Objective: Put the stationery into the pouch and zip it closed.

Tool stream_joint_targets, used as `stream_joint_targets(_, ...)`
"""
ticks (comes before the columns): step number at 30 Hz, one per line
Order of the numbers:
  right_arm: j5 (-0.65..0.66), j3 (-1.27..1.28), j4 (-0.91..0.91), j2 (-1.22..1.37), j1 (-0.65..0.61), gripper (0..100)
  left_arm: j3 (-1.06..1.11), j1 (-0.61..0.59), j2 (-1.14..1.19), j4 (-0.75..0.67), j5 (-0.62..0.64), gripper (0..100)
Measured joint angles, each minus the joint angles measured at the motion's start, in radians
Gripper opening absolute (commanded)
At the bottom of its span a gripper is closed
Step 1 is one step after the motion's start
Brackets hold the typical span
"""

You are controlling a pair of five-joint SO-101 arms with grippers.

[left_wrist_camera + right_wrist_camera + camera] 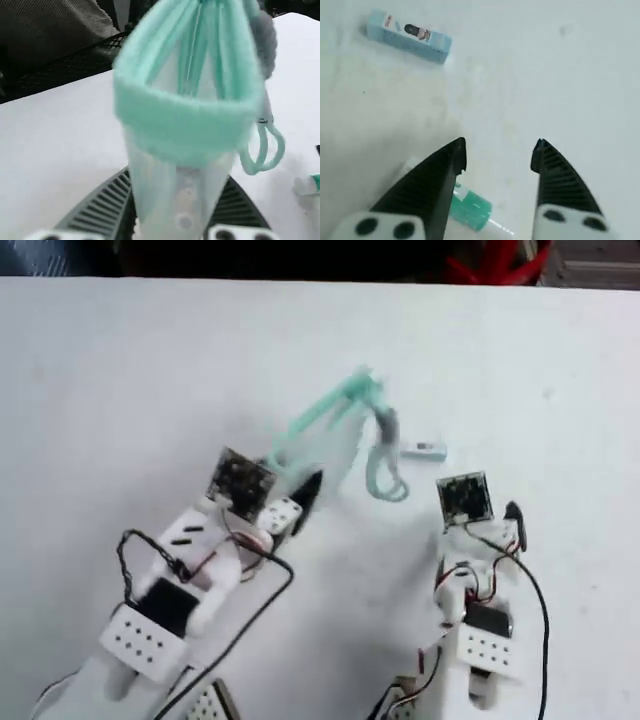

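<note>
L pincer (177,220) clamped on the clear end of the pouch (185,125), w/ the mint rim tilted up off the desk (120,370). R pincer (497,155) apart, low over the desk beside the pouch. Small blue box (409,36) lies just beside the pouch's loop. Green-capped tube (470,210) sits under the R pincer.

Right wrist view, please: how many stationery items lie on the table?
2: a light-blue box lying farther off, a teal-capped tube beside the open fingers. More may be hidden.
</note>
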Motion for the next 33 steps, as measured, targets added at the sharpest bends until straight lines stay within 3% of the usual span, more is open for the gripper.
stream_joint_targets(10, 0.0, 0.006, 0.221, -0.064, -0.021, 21.4, 0.0, -0.006, 0.002, 0.0, 0.0, 18)
stream_joint_targets(33, 0.002, 0.008, 0.232, -0.074, -0.023, 21.4, 0.003, 0.041, 0.002, 0.002, 0.0, 18)
